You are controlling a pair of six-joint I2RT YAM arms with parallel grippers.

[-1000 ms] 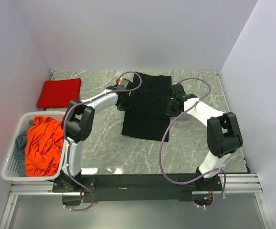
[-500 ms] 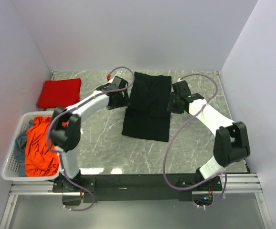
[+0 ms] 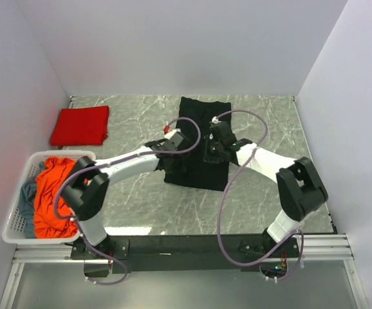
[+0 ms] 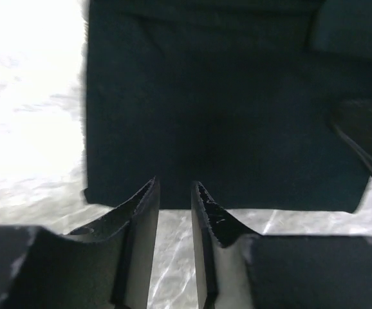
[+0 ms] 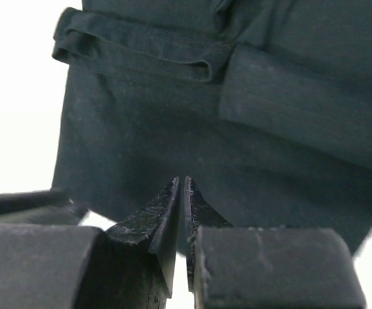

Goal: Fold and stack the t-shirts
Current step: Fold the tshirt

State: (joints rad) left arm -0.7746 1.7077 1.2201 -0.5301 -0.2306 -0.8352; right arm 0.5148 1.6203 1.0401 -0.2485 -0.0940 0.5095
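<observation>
I am holding my left pincer (image 4: 174, 187) slightly parted and empty at the edge of the black t-shirt (image 3: 200, 116) lying folded mid-way across the table (image 3: 263, 122), while my right pincer (image 5: 181, 181) is hanging all but clenched over that same edge.

Overhead view looks down; 2 wrist views closely share the black t-shirt (image 3: 202, 108).
</observation>
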